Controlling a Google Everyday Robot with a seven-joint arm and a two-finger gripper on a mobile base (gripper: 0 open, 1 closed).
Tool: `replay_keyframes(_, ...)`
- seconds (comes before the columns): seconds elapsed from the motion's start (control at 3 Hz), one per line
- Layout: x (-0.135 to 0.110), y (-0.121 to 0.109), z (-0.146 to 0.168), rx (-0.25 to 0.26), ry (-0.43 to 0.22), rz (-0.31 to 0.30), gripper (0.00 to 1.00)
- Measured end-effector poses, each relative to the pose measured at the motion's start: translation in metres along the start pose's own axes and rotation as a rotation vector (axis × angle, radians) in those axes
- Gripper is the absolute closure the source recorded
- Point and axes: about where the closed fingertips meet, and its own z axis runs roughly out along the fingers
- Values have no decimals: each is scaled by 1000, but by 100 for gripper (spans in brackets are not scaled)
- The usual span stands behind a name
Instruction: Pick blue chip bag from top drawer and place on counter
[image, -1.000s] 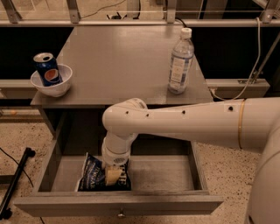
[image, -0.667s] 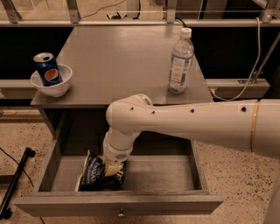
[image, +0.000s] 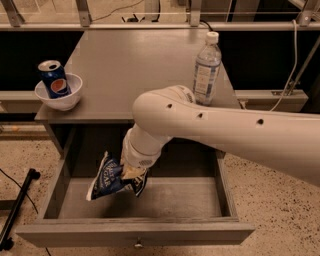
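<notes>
Camera view | gripper (image: 131, 172) was seen clamped on blue chip bag (image: 107, 177), dangled inside the open top drawer (image: 135, 232), apparently just off its floor | step: lift-out, roughly halfway | next: bag needed raising past the counter (image: 135, 70) edge, then setting down

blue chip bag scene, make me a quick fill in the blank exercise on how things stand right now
1. The gripper is shut on the blue chip bag over the top drawer, which stands ____.
2. On the counter, the Pepsi can sits in a bowl whose colour is ____.
3. The water bottle stands ____ on the counter, with its cap on.

Missing words: open; white; upright
</notes>
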Motion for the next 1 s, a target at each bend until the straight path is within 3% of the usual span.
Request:
replay_keyframes(0.67,-16,-20,-83,117,-7,-61,100)
replay_keyframes(1.0,-20,-47,-126,144,-8,-123,100)
